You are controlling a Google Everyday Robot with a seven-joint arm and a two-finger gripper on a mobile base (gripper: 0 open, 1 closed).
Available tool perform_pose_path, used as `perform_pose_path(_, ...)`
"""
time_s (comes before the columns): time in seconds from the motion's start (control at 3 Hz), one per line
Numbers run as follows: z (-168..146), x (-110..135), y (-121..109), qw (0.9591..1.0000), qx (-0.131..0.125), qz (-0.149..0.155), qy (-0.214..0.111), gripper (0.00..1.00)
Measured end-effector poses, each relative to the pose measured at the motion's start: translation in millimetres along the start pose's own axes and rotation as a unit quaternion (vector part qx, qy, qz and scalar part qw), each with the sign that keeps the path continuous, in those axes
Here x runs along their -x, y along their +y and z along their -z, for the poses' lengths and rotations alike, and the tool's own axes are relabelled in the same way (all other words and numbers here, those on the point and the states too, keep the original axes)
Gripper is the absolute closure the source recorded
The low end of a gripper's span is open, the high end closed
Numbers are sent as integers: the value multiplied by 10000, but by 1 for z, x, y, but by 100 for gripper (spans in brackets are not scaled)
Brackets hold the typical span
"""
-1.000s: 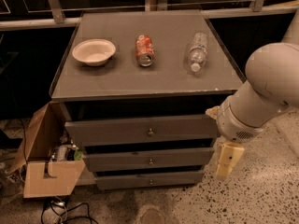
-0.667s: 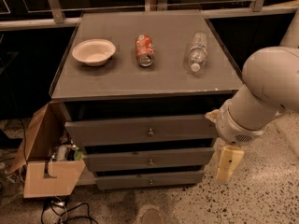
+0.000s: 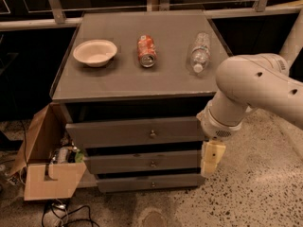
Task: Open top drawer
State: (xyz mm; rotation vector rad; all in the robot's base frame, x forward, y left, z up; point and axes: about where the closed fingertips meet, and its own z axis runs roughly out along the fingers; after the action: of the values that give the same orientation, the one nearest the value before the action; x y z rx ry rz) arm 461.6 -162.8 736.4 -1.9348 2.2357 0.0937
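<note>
— So, where is the wide, flat-fronted grey top drawer (image 3: 118, 132)?

— Directly under the top of the grey metal bench (image 3: 142, 82), at six o'clock from the red soda can (image 3: 147, 50) lying there. Its small round metal knob (image 3: 152, 134) sits at the centre of the front. The drawer looks shut to me.

— And the hand?

— The cream-coloured hand (image 3: 212, 157) hangs pointing down from the thick white arm (image 3: 255, 86), just off the right edge of the drawer fronts. It is at about four o'clock from the knob and apart from it. It is released, not clenched.

— Which step is this?

— The approach, I judge. The hand is near the drawers but not on the knob, so the pull is not yet begun.

— What does the next move call for?

— Lifting the hand toward ten o'clock, turning it to face the front, closing on the knob, then drawing straight outward. It must take the upper knob, not those of the two shorter grey drawers (image 3: 142, 163) below.

— Anything in the way?

— No, I think. The open cardboard box (image 3: 47, 174) stands on the floor at eight o'clock from the knob, beside the drawers rather than in front.
</note>
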Motion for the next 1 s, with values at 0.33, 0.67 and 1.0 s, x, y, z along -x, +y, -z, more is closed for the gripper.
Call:
perform_pose_path(0.33,-5,1,0,10000,21,-38,-25,0)
perform_pose_path(0.67,-24,7,-6,9998,88,-122,-107,0)
perform_pose_path(1.0,-38,11,-23,9996,95,-224,-146,0)
